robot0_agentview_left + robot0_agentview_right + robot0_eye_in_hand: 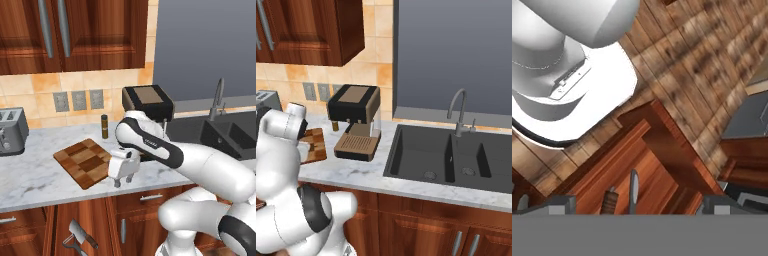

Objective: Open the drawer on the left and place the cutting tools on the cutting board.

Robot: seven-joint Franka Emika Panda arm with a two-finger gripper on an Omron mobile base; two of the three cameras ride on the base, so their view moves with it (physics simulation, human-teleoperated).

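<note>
Two tools, a cleaver (80, 232) and a slim peeler (73, 243), lie in the open drawer (75, 225). At 1 o'clock above them, the gripper (123, 182) hangs spread wide and empty over the counter edge, at 4 o'clock from the board (85, 162).

- Cutting board (83, 162): I see a patchwork of light and dark brown blocks
- Drawer (75, 230): red-brown wood
- Cleaver (79, 231): silver blade, dark handle
- Slim tool (73, 243) beside it: grey
- Counter (30, 180): white marble, grey veining
- Coffee machine (356, 120): black with brown panels
- Backsplash (45, 82): tan tiles
- Sink (421, 155): dark grey
</note>
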